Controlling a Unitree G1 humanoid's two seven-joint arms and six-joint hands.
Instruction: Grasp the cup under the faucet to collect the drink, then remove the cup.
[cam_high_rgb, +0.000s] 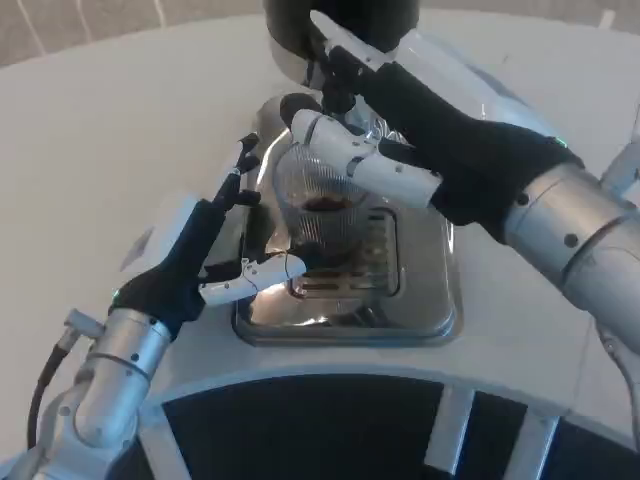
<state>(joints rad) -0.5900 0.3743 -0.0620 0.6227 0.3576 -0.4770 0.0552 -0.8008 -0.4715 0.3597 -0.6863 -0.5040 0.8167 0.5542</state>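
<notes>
1. Looking down from the head view, you see the cup (322, 215), a clear ribbed tumbler, standing upright on the slotted grate of the drip tray (430, 315), right below the faucet (340, 85).
2. Your left hand (215, 245) sits at the cup's left side. Its upper fingers reach up along the cup's left wall, and a lower white finger (250, 277) curls in against the cup's base. It is open beside the cup, not wrapped around it.
3. Your right hand (420, 130) comes in from the upper right, above the cup. Its white fingers (350, 155) overlap the cup's rim and upper wall in the view, not touching it, while another finger points up to the faucet lever. This hand is open, neither gripping the cup nor resting on it.
4. Inside the cup you can make out a small dark patch of drink (325, 204) low down; the level is hard to read through the ribbing.
5. The drip tray is shiny metal with a raised rim, and it lies on the white table (90, 130) in front of the dark dispenser body (300, 25).
6. Both silver forearms frame the tray, left from the lower left, right from the right edge.
</notes>
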